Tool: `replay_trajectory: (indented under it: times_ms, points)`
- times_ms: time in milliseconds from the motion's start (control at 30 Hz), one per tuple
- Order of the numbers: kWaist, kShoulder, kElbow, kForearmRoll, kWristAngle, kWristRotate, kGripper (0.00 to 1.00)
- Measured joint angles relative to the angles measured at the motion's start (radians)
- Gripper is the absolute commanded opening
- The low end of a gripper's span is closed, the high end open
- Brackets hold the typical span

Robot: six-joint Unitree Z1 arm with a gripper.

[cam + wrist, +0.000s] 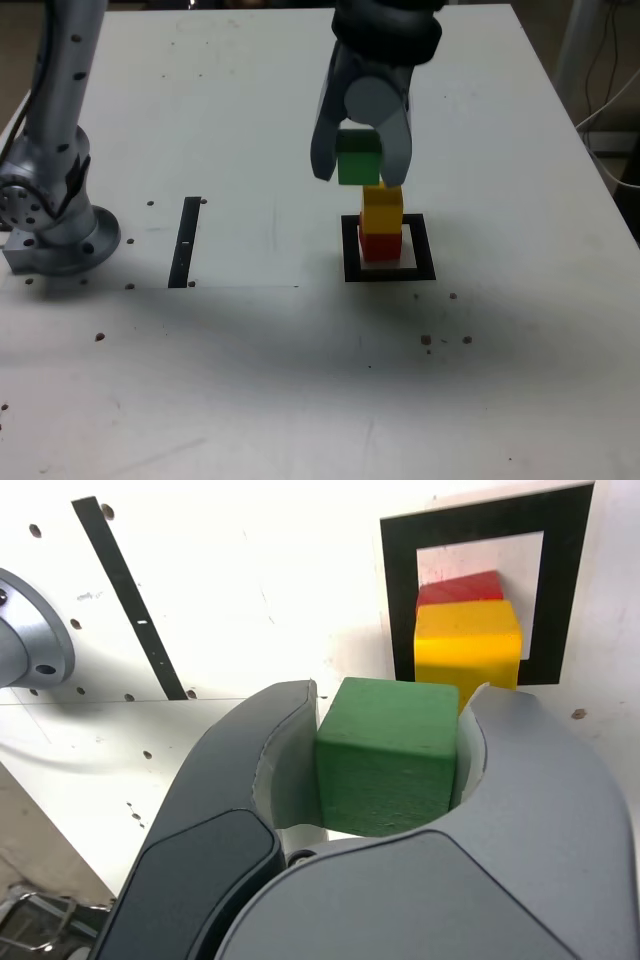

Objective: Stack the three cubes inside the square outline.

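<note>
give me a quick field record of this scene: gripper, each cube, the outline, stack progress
gripper: shut on the green cube, above the stack
green cube: held in the air, not yet on the yellow cube, offset toward the exterior view's left
yellow cube: resting on the red cube
red cube: bottom of the stack, inside the square outline
square outline: black frame on the white table
stack progress: two of three placed
</note>
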Motion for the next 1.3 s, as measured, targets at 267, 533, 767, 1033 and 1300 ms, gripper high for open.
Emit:
replay_trajectory:
  times_ms: [267,533,767,1033,1300]
  points:
    - [0.001,0.022,-0.005,0.0,0.005,0.009,0.18]
    - [0.003,0.028,-0.009,0.0,0.011,0.009,0.23]
    - [0.006,0.032,-0.029,-0.003,0.014,0.009,0.25]
    - [0.006,0.038,-0.054,-0.005,0.014,-0.008,0.25]
    - [0.006,0.072,-0.054,-0.013,0.015,-0.015,0.32]
